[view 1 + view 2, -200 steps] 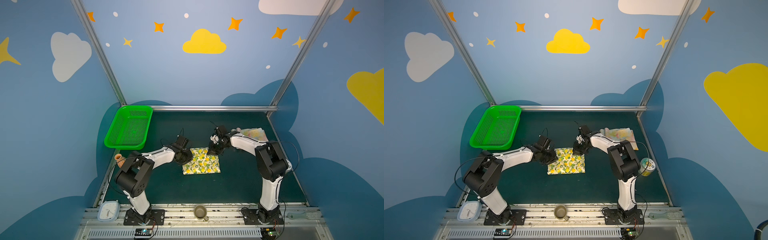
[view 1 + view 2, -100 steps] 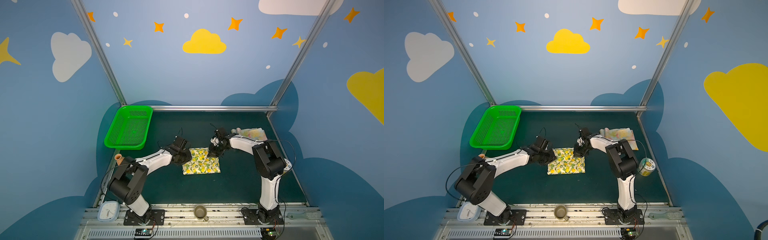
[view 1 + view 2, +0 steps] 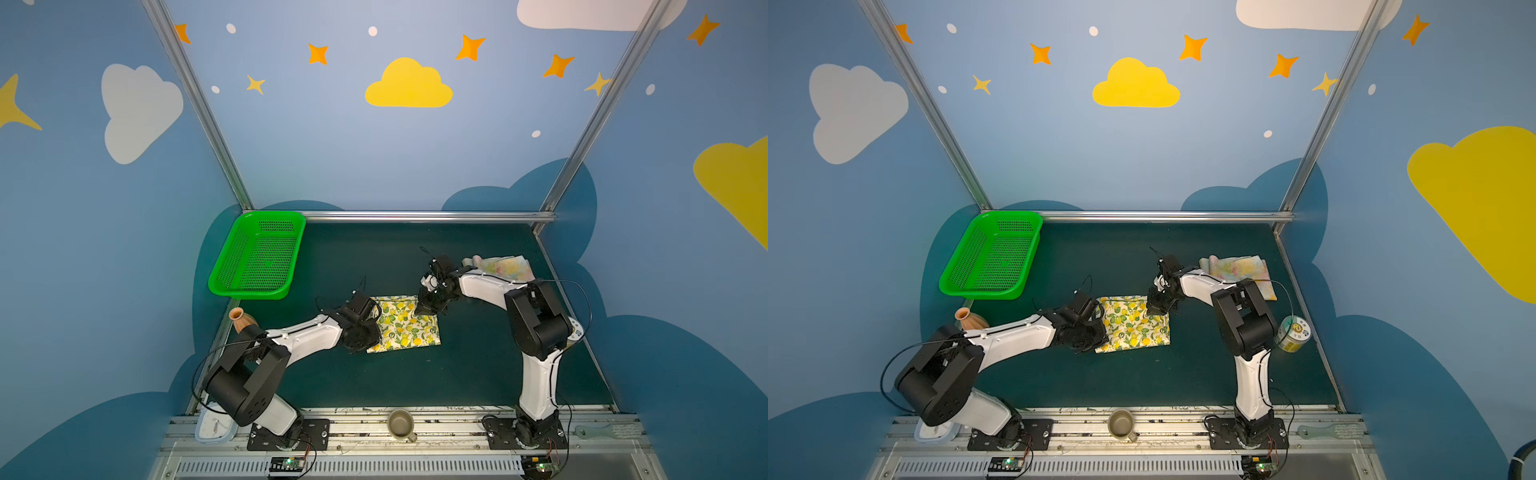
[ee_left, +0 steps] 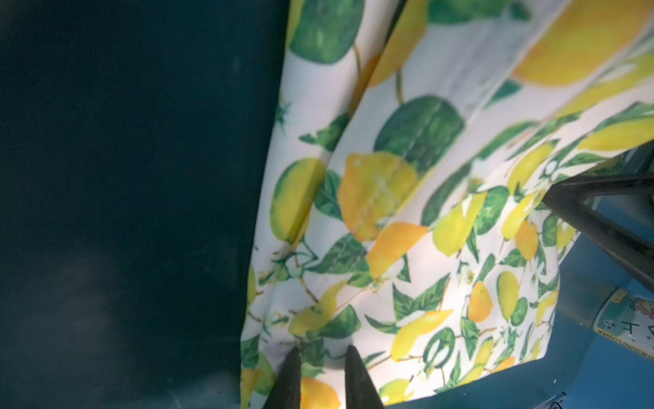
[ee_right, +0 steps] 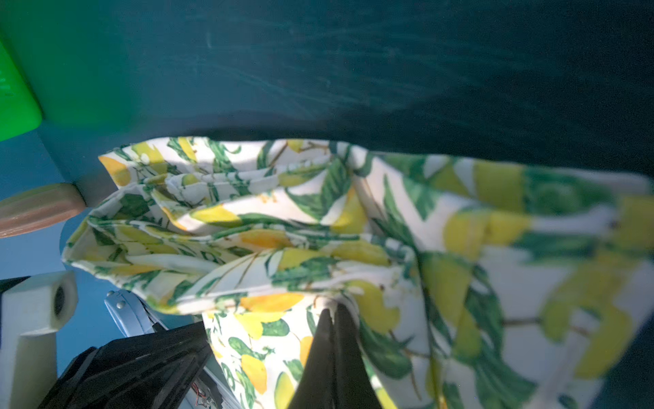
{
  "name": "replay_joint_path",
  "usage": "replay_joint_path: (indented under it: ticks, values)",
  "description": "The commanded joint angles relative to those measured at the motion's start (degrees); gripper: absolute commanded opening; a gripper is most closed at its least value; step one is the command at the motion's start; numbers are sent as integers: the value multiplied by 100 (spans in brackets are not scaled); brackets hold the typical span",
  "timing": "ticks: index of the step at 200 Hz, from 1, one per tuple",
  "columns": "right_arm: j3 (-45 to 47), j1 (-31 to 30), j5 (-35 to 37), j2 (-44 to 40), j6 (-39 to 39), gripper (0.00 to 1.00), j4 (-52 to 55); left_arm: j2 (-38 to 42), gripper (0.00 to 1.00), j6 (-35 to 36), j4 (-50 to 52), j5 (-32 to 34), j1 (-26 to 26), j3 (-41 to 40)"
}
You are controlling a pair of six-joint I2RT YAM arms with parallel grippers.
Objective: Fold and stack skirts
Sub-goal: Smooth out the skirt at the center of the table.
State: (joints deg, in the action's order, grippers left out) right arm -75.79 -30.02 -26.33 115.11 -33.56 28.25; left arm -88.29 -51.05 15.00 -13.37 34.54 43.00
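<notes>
At centre, lemon skirt (image 3: pixel 405 326), seemingly folded square

The lemon-print skirt (image 3: pixel 405 324) is thin, matt woven cloth. The green basket (image 3: pixel 249 293) is glossy plastic mesh. The table's (image 3: pixel 374 386) dark cover looks matt and smooth.

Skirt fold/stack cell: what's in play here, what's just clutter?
In play: lemon skirt; floral skirt; left gripper and right gripper, the latter pinching the lemon skirt.
Clutter: green basket, clay vase, mug, tin can, white container.
</notes>
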Motion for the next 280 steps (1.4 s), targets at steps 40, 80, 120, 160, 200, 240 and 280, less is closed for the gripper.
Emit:
replay_joint_path:
  ticks: [40, 80, 120, 160, 200, 240, 280]
  values:
    - [497, 357, -497, -1203, 135, 17, 207, 78, 25, 260, 712, 539, -16, 479]
    - [1167, 895, -990, -1680, 500, 49, 298, 53, 26, 584, 1016, 474, 3, 1270]
    - [1760, 1253, -1152, -1762, 673, 51, 137, -657, 26, 681, 818, 4, 143, 2000]
    - [1970, 1254, -787, -1781, 728, 52, 12, -1633, 25, 767, 788, -317, 387, 2801]
    - [1907, 1194, -365, -1740, 737, 52, -63, -2207, 24, 697, 662, -532, 433, 3094]
    - [1551, 991, -101, -1353, 831, 53, -75, -2580, 24, 695, 651, -630, 440, 3271]
    - [1409, 893, -77, -979, 872, 54, -229, -2674, 24, 686, 614, -641, 440, 3252]
